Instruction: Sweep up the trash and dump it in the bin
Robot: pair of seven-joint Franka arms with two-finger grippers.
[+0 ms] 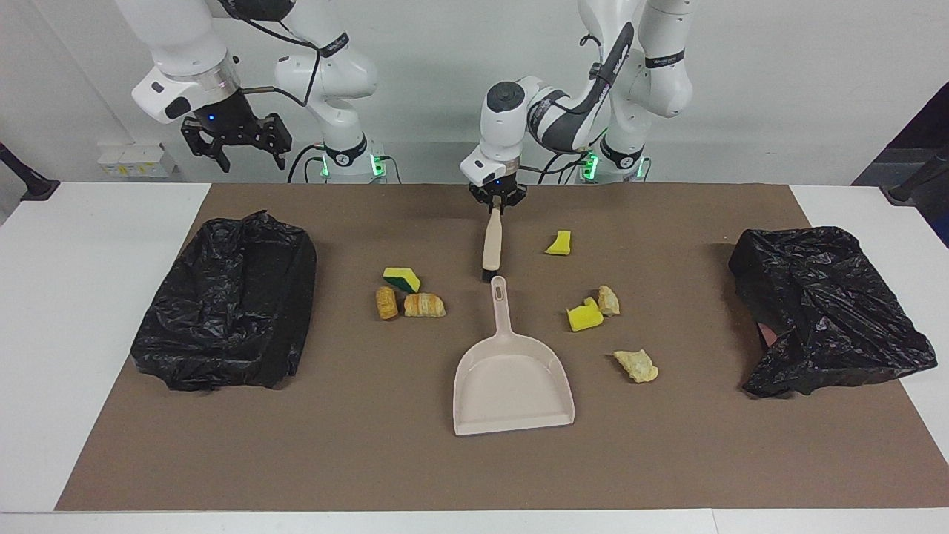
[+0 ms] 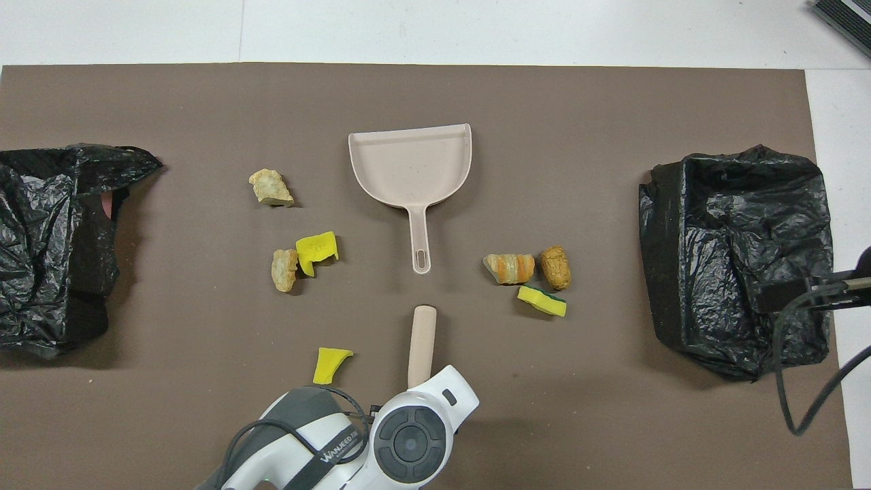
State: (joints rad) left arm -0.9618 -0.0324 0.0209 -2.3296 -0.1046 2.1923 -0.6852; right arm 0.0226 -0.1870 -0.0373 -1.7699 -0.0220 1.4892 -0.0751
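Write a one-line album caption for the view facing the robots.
Left gripper grips a beige brush above the dustpan; scraps lie around, black bins at both table ends.

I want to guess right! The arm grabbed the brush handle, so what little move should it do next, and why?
Probably lift the brush just off the mat. The left end effector is shut on the handle's end, but the bristle end sits by the dustpan handle. All the scraps, like the nearby yellow sponge chunk, lie unswept.
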